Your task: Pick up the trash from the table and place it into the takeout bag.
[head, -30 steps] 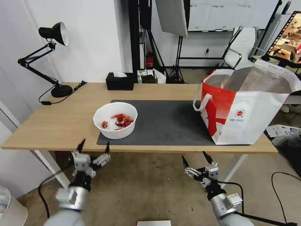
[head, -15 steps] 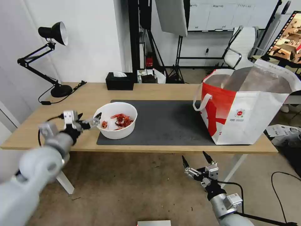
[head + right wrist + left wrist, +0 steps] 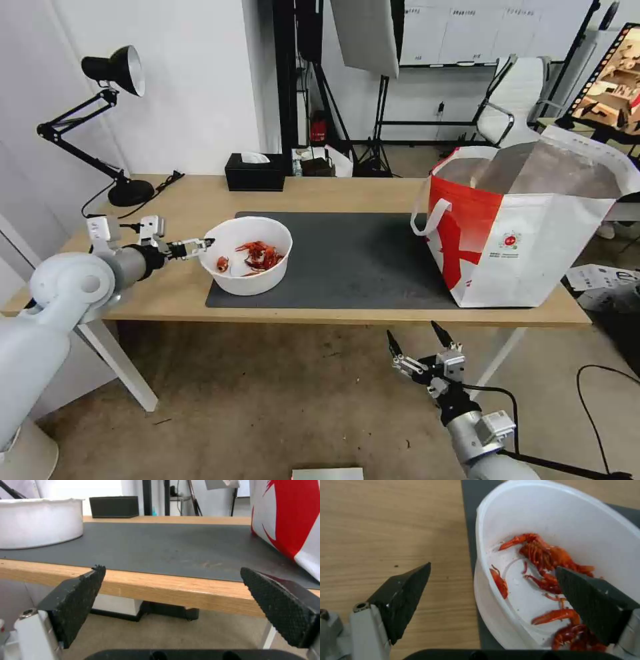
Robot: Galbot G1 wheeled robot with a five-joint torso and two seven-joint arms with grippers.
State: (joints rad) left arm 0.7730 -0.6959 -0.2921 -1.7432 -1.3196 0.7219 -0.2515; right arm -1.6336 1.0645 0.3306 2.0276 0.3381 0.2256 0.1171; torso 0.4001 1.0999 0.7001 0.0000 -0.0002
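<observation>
The trash in view is a white round bowl (image 3: 245, 267) holding red crayfish shells (image 3: 259, 255); it stands on the left end of the dark grey mat (image 3: 353, 267) on the light-wood table (image 3: 160, 220). My left gripper (image 3: 203, 244) reaches in from the left at the bowl's near-left rim. In the left wrist view that gripper (image 3: 493, 567) is open, one finger over the wood and the other over the shells (image 3: 550, 557), with the bowl (image 3: 586, 525) wall between them. The takeout bag (image 3: 533, 247) stands open at the table's right end. My right gripper (image 3: 420, 339) hangs open in front of the table's front edge.
A black tissue box (image 3: 255, 173) sits at the table's back edge and a black desk lamp (image 3: 113, 113) at its back left corner. The right wrist view looks along the table edge (image 3: 166, 582) past the mat (image 3: 160, 545) to the bowl (image 3: 36, 532) and bag (image 3: 290, 517).
My left arm has come forward from in front of the table, swung out to the left and reached across the table to the bowl's rim. The right arm has stayed put.
</observation>
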